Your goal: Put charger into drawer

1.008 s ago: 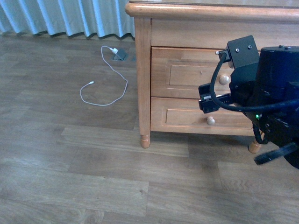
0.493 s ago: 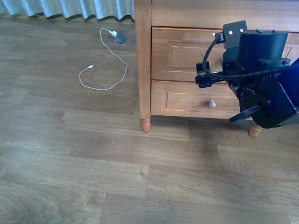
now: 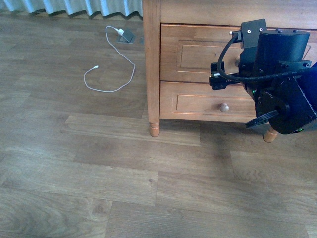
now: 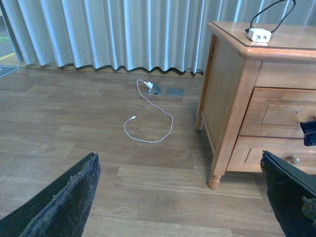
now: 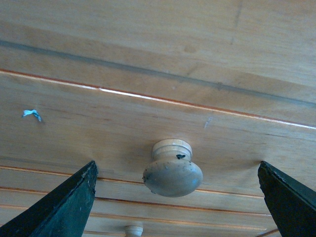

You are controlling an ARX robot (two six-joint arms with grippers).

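Right end effector [image 5: 176, 165] released, fingers spread either side of the drawer [image 3: 195, 54] knob [image 5: 173, 173], no contact seen.
Drawer shut, front flush with the cabinet [image 3: 151, 59]; the right arm stands close before it in the front view. Left end effector [image 4: 177, 163] also released, grasping nothing, hanging over the floor [image 4: 74, 113] well apart from the cabinet. Charger [image 4: 258, 34] lies on the cabinet top, its black cable looping up behind. A white cable [image 3: 111, 74] lies on the floor beside the cabinet.
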